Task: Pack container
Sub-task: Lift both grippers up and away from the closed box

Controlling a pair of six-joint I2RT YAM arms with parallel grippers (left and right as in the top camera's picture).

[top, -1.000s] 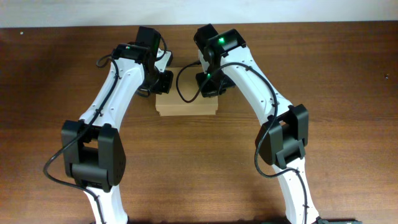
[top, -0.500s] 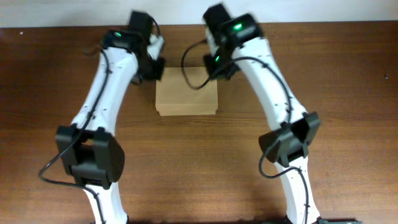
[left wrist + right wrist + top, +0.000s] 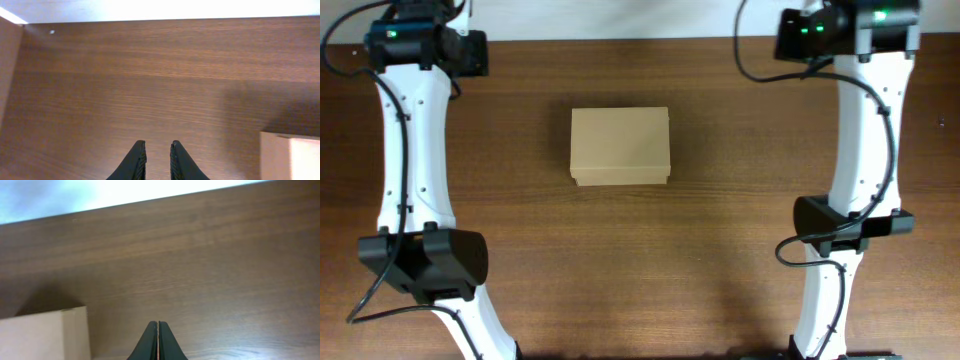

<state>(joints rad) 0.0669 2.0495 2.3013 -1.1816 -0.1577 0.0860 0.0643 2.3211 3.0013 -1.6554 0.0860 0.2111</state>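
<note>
Box [image 3: 620, 146] sits shut on the table [image 3: 720, 260], about mid-width and toward the far half. Its long axis runs L-R in the overhead view, short axis near-far. Lid is flat on top, w/ a thin lip showing along the near edge.

L arm [image 3: 415, 150] stretches nearly straight up the left side from its base at the near edge to the far edge, wrist well apart from the box. L gripper [image 3: 156, 162] points at bare wood, fingers [image 3: 137, 161] a narrow slit apart, empty; a box corner shows at lower right of that view.

R arm [image 3: 860, 130] mirrors it on the right side, also well clear. R gripper [image 3: 158, 341] has fingers pressed together, nothing between; a box corner shows lower left.
</note>
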